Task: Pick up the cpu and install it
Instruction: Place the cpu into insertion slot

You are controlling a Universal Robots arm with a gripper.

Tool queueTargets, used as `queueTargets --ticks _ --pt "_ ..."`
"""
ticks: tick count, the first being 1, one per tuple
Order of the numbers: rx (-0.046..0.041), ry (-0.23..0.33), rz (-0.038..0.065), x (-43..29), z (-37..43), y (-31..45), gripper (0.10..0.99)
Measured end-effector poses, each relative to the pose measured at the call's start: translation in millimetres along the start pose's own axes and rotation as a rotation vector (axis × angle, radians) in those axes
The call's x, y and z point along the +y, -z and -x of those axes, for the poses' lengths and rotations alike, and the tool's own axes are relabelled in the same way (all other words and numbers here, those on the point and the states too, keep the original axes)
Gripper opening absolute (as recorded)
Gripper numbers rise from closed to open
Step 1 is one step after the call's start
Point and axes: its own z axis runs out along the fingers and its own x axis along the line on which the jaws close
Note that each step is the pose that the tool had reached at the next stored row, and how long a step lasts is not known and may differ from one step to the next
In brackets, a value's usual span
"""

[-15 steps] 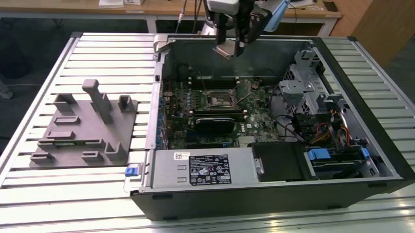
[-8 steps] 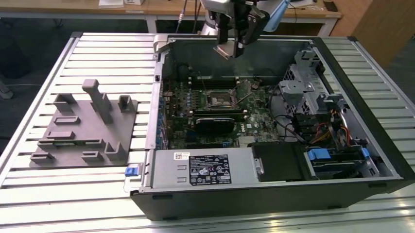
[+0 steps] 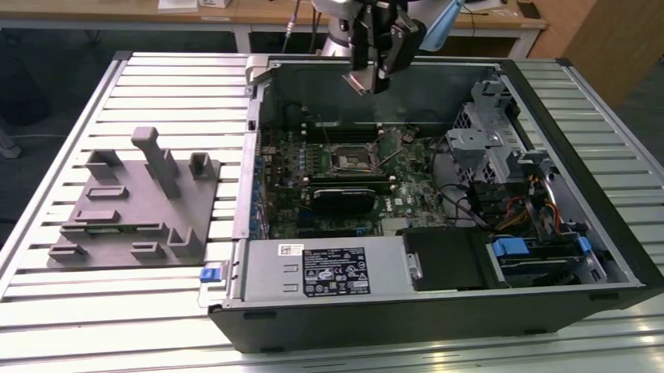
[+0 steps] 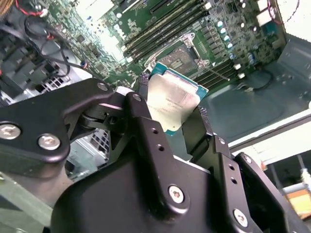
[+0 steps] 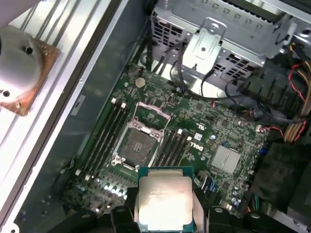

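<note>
My gripper (image 3: 365, 80) hangs above the open computer case, near its far wall, shut on the cpu (image 5: 163, 199). The cpu (image 4: 171, 99) is a flat square chip with a pale silvery top and a green rim, pinched at two opposite edges by black fingers (image 4: 146, 131). In the exterior view it shows as a small pale plate (image 3: 358, 81) at the fingertips. Below it on the green motherboard lies the dark metal-framed socket (image 5: 138, 143), with its frame open and its middle bare. The socket (image 3: 350, 159) sits between rows of memory slots.
The case (image 3: 581, 256) lies on its side on a slatted metal table (image 3: 176, 93). A drive cage (image 5: 218, 39), cable bundles (image 5: 291, 121) and a power supply (image 3: 332, 268) crowd the case. Grey plastic holder blocks (image 3: 135, 202) stand at the exterior view's left.
</note>
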Motion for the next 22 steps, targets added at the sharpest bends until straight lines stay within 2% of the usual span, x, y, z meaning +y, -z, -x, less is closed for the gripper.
queueTargets --ticks 17,22 --pt "-0.0212 -0.275 0.003 0.0 -0.2 -1.2 0.529" --pt "-0.0261 -0.337 0.003 -0.1 -0.3 -1.7 0.529"
